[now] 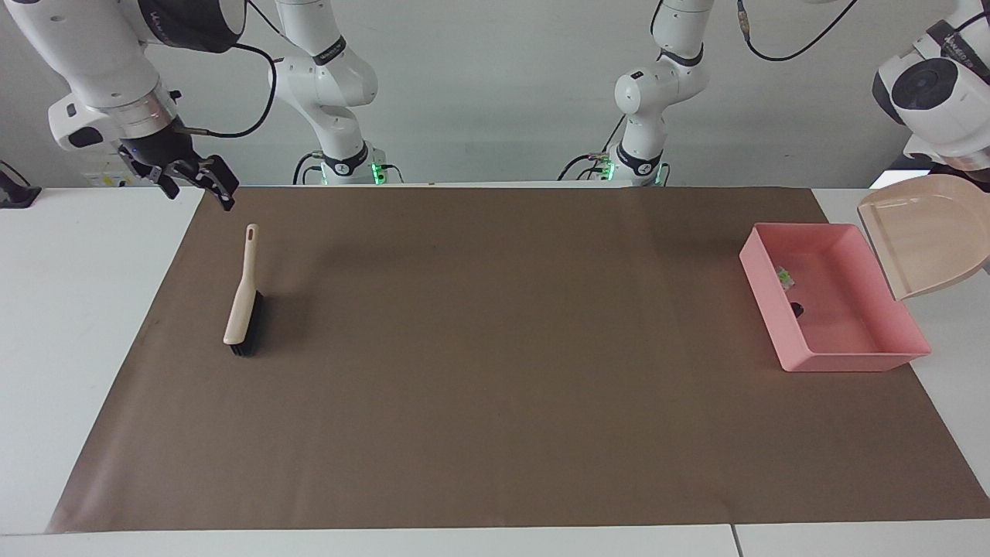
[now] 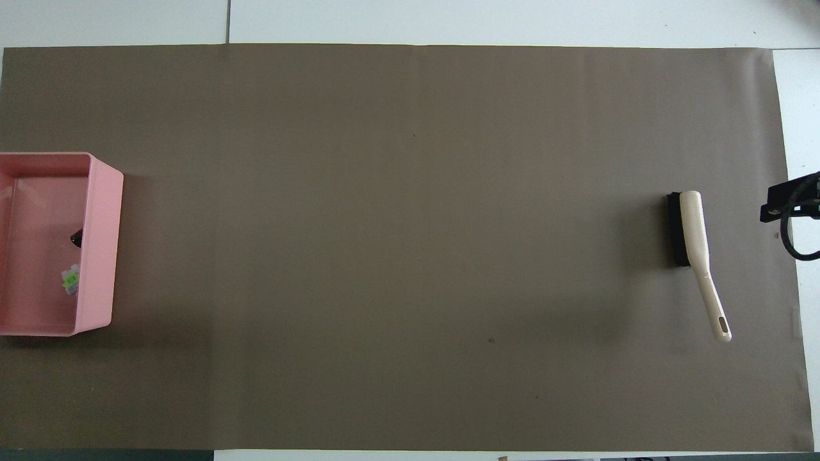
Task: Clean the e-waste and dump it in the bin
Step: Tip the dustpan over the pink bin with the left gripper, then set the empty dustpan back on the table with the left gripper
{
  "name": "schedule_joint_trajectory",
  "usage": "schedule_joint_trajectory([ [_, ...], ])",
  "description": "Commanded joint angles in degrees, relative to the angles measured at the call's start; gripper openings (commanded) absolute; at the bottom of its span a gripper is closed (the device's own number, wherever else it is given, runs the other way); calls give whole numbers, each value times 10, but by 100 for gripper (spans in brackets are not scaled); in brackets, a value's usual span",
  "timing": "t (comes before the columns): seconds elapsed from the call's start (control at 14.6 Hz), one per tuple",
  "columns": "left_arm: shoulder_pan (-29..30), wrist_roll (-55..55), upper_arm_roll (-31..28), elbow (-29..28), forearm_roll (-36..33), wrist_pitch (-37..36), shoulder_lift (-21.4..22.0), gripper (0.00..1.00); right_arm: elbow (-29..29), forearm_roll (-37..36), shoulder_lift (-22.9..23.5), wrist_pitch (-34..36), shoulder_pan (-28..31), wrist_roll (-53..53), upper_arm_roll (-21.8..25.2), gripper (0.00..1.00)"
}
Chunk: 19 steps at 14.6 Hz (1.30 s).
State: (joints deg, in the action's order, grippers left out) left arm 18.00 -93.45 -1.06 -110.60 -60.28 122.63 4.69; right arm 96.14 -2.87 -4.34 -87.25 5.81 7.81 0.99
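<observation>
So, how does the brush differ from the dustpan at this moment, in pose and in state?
The brush lies flat on the brown mat, toward the right arm's end of the table; the dustpan is up in the air, tilted, beside the pink bin. Nothing holds the brush: the right end effector is open above it, apart from its handle. The dustpan hangs under the left arm, with its handle out of view. Both are beige; the brush also has black bristles.

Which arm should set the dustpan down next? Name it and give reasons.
Left. The dustpan hangs raised at that arm's end, beside the bin, scraps already inside. The right gripper is open above the brush.
</observation>
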Motion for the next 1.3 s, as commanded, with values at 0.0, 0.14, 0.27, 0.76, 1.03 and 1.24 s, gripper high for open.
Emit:
schedule_joint_trajectory([
  [0.0, -57, -4, 0, -10, 63, -63, 18, 0, -11, 10, 4, 10, 3, 8, -1, 100],
  [0.14, -88, -2, 0, -23, 127, -76, 25, 0, -11, 10, 4, 9, -4, 8, -1, 100],
  [0.27, -114, 3, -1, -33, 211, -85, 30, 0, -12, 9, 5, 8, -8, 8, -1, 100],
  [0.76, -282, 182, -1, -153, 323, -80, 47, 0, -12, 10, 4, 11, -88, 7, 80, 100],
  [1.03, -371, 303, -1, -180, 329, -35, -1, 0, -12, 10, 4, 12, -82, 7, 73, 100],
  [1.24, -383, 313, -1, -194, 329, -13, -21, 0, -12, 10, 4, 14, -74, 5, 63, 100],
])
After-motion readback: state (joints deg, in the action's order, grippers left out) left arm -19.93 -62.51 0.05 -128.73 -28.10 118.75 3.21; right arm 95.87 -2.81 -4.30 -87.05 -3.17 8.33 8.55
